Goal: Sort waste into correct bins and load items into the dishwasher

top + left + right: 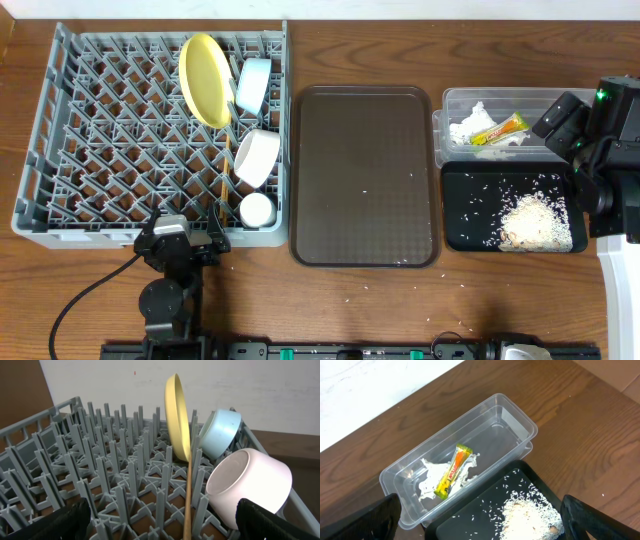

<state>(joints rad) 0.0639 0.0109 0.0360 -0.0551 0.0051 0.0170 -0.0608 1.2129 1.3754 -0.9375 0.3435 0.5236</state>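
Note:
The grey dishwasher rack (100,130) holds an upright yellow plate (204,80), a light blue bowl (254,84), a white bowl (257,157), a white cup (257,209) and wooden chopsticks (222,190). My left gripper (185,234) hangs open over the rack's near edge; in its wrist view the plate (178,415), white bowl (250,485) and a chopstick (189,495) lie ahead. The clear tub (450,100) contains the wrapper (452,471) and tissue (427,485). Rice (530,517) is piled in the black tray (460,215). My right gripper (562,120) is open above both bins.
A large brown serving tray (365,175) lies between the rack and the bins. More grains are scattered on the wooden table near the front edge (400,300). The right arm's white base (620,290) stands at the right edge.

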